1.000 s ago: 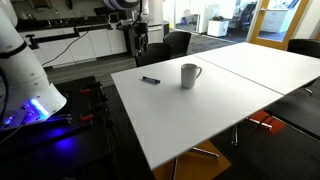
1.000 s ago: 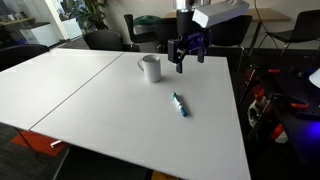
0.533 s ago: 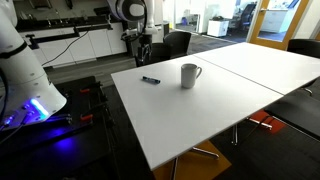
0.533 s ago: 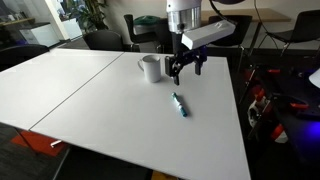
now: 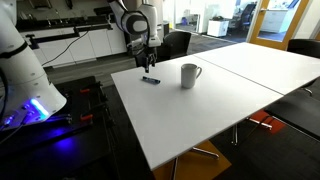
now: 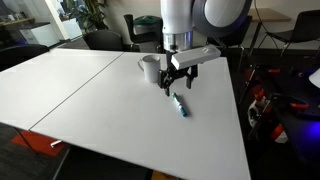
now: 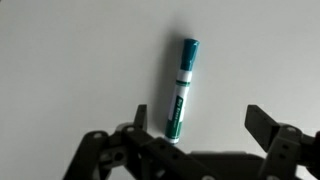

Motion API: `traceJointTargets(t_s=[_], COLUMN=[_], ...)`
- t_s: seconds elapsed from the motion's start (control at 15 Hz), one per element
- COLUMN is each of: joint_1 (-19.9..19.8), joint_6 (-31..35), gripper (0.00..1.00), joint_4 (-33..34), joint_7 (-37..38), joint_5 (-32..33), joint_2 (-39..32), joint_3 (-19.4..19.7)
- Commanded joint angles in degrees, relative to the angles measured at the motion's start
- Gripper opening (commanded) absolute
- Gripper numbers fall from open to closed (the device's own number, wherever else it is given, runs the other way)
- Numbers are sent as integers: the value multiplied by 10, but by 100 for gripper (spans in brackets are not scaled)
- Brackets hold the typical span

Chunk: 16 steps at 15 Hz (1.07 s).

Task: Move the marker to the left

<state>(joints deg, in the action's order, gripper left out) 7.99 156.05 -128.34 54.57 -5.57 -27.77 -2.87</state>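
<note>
The marker (image 7: pixel 181 88) is a slim teal-green pen with a white band, lying flat on the white table (image 6: pixel 100 100). It shows as a small stick in both exterior views (image 5: pixel 150 80) (image 6: pixel 179 104). My gripper (image 7: pixel 205 122) is open and empty, hovering just above the marker; the marker's lower end lies near one finger. In both exterior views the gripper (image 6: pixel 176 85) (image 5: pixel 148 68) hangs a little above the marker. A white mug (image 6: pixel 150 68) stands beside it, also seen in an exterior view (image 5: pixel 188 74).
Dark office chairs (image 6: pixel 140 30) stand behind the table's far edge. The table's edge lies some way from the marker (image 5: pixel 125 85). A robot base with blue light (image 5: pixel 30 105) stands beside the table.
The arm has come down and across toward the marker; the gripper now hovers right over it. The marker and mug have not moved.
</note>
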Motion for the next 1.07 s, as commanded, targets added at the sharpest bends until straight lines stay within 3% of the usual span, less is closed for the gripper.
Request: traceJointTargets(t_s=[0.0, 1.0], joint_1=[30, 91], joint_6=[26, 69], gripper=[100, 100], joint_4=[12, 24], joint_7=[11, 76], joint_5=[-20, -23], joint_2=[-23, -78], joint_3=[21, 78])
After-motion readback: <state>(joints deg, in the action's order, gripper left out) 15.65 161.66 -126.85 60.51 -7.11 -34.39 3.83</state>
